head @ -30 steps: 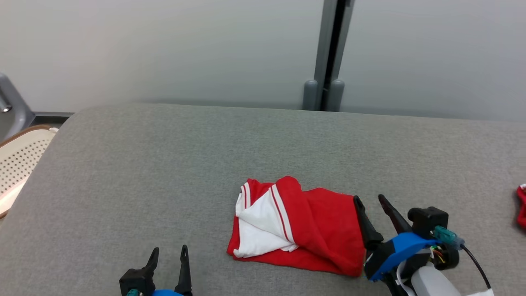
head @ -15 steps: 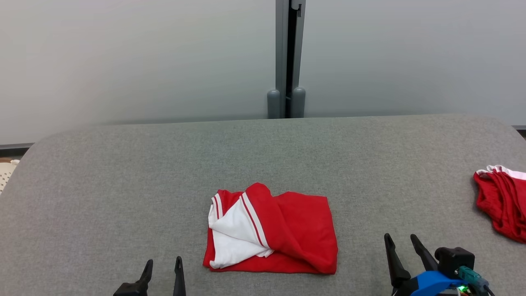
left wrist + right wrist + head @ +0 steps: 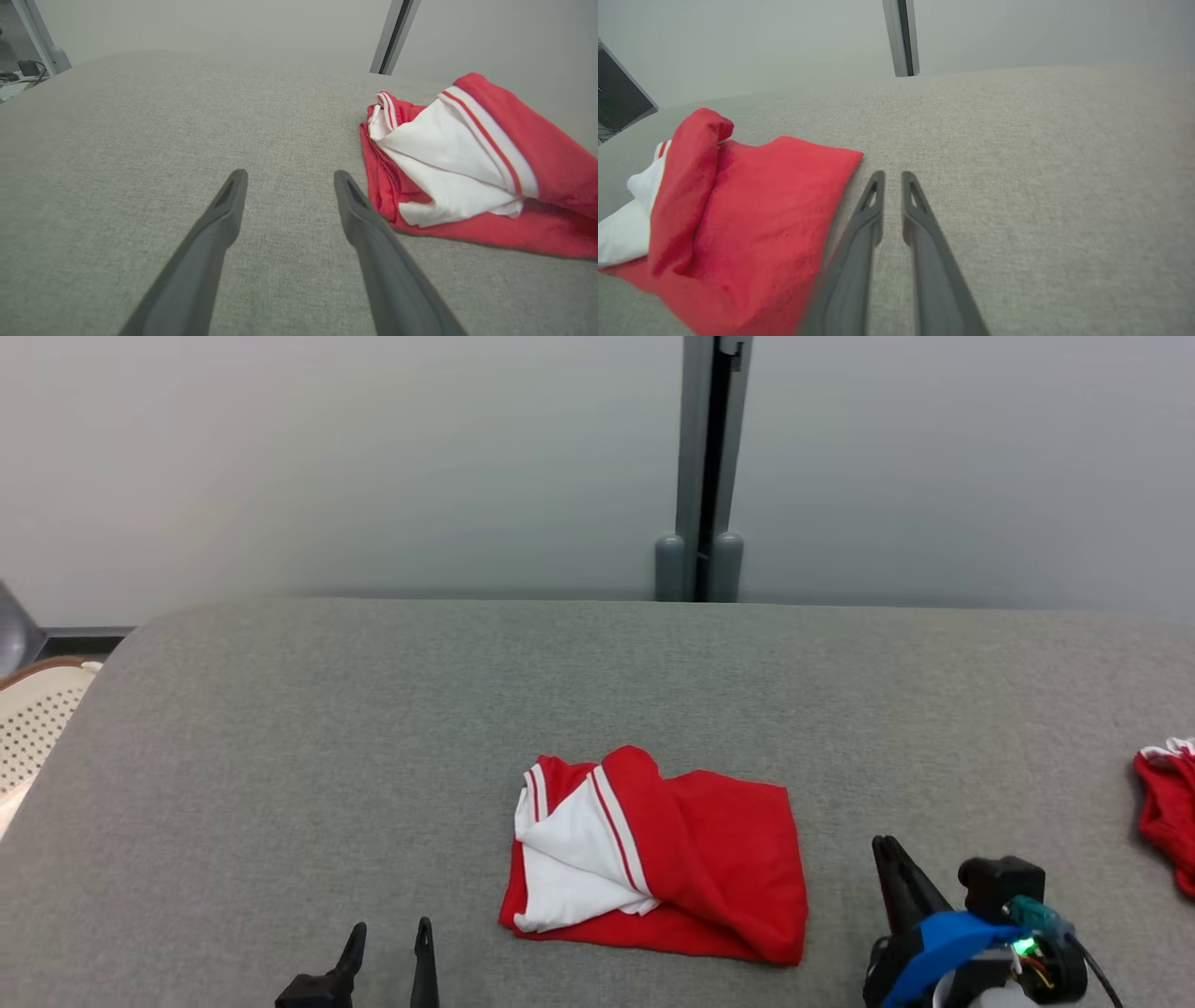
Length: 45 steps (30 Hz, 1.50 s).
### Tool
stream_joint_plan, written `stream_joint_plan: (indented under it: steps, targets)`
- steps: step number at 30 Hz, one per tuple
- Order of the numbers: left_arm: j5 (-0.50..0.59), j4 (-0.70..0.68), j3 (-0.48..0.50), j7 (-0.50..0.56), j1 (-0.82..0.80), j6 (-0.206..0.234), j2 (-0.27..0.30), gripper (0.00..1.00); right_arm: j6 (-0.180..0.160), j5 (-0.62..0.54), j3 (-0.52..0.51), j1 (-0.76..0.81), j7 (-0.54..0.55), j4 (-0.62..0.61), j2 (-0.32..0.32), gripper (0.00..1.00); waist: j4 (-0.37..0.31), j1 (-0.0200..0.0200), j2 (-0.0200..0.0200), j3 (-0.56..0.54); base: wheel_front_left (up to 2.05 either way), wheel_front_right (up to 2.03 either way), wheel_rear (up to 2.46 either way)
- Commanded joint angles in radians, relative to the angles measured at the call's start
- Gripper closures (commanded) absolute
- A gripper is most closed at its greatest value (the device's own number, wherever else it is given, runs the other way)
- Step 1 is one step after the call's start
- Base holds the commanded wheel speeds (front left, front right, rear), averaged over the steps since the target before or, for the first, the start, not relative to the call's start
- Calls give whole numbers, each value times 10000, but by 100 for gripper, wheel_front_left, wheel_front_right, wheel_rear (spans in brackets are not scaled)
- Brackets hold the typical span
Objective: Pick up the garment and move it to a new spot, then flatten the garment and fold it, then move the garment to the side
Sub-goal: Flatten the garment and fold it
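A red garment [image 3: 653,854] with a white, red-striped panel lies folded in a rough rectangle on the grey padded table [image 3: 373,737]. It also shows in the left wrist view [image 3: 467,158] and the right wrist view [image 3: 738,210]. My left gripper [image 3: 392,929] is open and empty [image 3: 289,175], low over the table just left of the garment's near left corner. Just off the garment's right edge, my right gripper [image 3: 892,849] is shut with nothing between its fingers [image 3: 893,176].
A second red garment [image 3: 1167,812] lies bunched at the table's right edge. A perforated cream seat [image 3: 37,719] stands beyond the left edge. A grey post [image 3: 700,476] and pale wall run behind the table's far edge.
The head camera has swung right and back, shifting the whole picture. My right gripper has drawn back from the garment's right edge and its fingers have come together. The garment lies as before.
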Motion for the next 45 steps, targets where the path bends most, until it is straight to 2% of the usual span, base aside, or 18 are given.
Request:
stream_joint_plan:
  steps: [1, 9, 13, 17, 23, 25, 29, 30, 31, 34, 38, 40, 41, 42, 45]
  targets:
    - [-78, 34, -97, -45, -223, -24, -1, 0, 0, 9, 39, -409, -45, 353, -16, 100, 368, 0, 0, 200, 0, 0, 0]
    - [-100, 125, -446, -45, -539, -79, -1, 0, 0, -119, 999, -2090, -45, 1875, -17, 100, 1720, 0, 0, 778, 0, 0, 0]
    - [-40, 179, -398, -45, -582, -66, -4, 0, 0, 593, 1872, -2552, 217, 2673, -25, 100, 2114, 0, 0, 924, 0, 0, 0]
    - [86, 218, -316, -45, -538, -118, -6, 0, 0, 1718, 3632, -2579, 211, 2286, -3, 100, 2221, 0, 0, 989, 0, 0, 0]
    - [67, 206, -157, -45, -525, -106, -3, 0, 0, 2741, 6719, -2267, 77, 1275, -37, 100, 1811, 0, 0, 963, 0, 0, 0]
    - [-1, 156, -194, -45, -587, -111, -5, 0, -1, 3028, 7113, -2387, 29, 1288, -46, 100, 1631, 0, 0, 936, 0, 0, 0]
    - [-70, 85, -255, -45, -672, -56, -3, 0, 0, 3305, 7022, -2637, -18, 1410, -110, 100, 1351, 0, 0, 862, 0, 0, 0]
    - [-69, 62, -266, -45, -667, -28, -1, 0, 0, 3347, 6599, -2732, -40, 1343, -198, 100, 1164, 0, 0, 794, 0, 0, 0]
    - [-69, 62, -266, -45, -667, -28, -1, 0, 0, 3347, 6599, -2732, -40, 1343, -198, 100, 1164, 0, 0, 794, 0, 0, 0]
    - [-25, 32, -198, -45, -677, 9, 0, 0, 0, 2925, 5486, -2560, -39, 1059, -391, 100, 859, 0, 0, 684, 0, 0, 0]
    - [75, 49, -38, -45, -680, 21, 0, 0, 0, 1952, 3450, -1888, -39, 693, -482, 99, 478, 0, 0, 532, 0, 0, 0]
    - [116, 73, 6, -45, -635, 8, -2, 0, 0, 1460, 2429, -1522, -40, 513, -412, 56, 317, 0, 0, 435, 0, 0, 0]
    - [186, 94, 2, -43, -614, -57, -5, 0, 0, 1195, 1914, -1396, -41, 330, -388, 3, 233, 0, 0, 407, 0, 0, 0]
    - [273, 94, 35, -45, -586, -103, -6, 0, 0, 924, 1489, -1191, -42, 223, -339, 0, 136, 0, 0, 380, 0, 0, 0]
    - [377, 110, 255, -43, -470, -92, 2, 0, 0, 251, 470, -648, -41, -97, -203, 0, -129, 0, 0, 316, 0, 0, 0]
